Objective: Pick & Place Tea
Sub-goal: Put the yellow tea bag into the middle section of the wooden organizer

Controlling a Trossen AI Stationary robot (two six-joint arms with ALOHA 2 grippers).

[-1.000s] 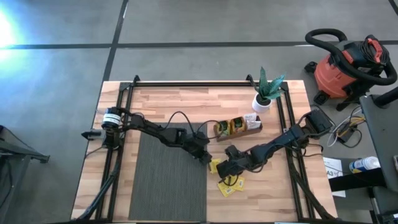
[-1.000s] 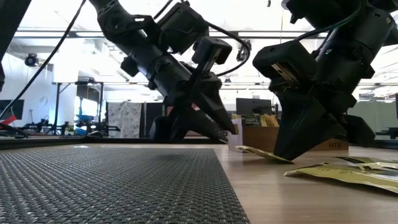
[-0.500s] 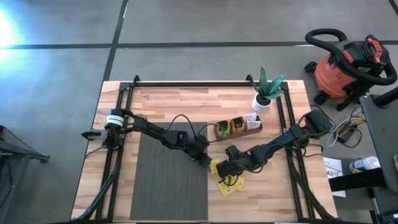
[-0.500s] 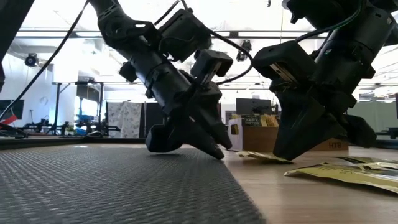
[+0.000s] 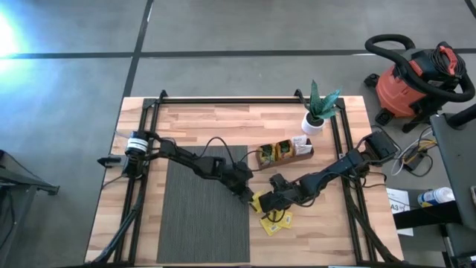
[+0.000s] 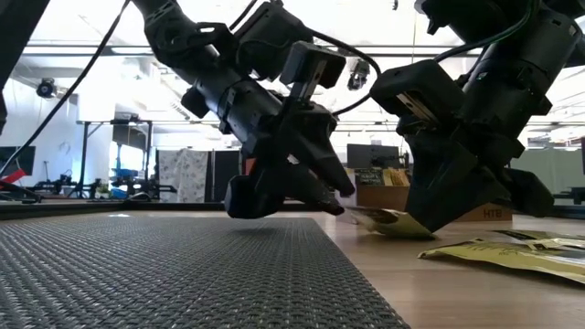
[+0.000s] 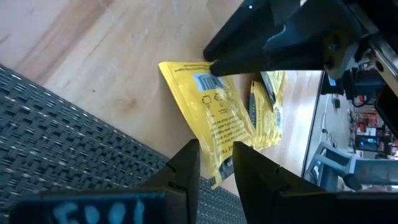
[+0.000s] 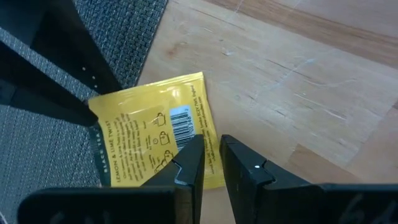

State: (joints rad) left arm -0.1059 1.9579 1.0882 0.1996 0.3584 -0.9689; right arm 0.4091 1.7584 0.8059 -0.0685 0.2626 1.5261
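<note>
The left gripper (image 5: 248,196) has moved to the yellow square tea sachet (image 7: 208,118) beside the grey woven mat's (image 5: 201,216) edge, the right gripper's jaws pinching it.

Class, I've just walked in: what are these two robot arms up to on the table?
The right arm is gripping a yellow tea sachet while the left arm reaches for its opposite side, beside the grey mat. The left gripper is still part open at one edge and the right gripper pinches the other, lifting the sachet slightly off the wooden table. More yellow sachets lie loose on the wood nearby. Behind them a brown tray already holds some sachets, next to a small potted plant.
</note>
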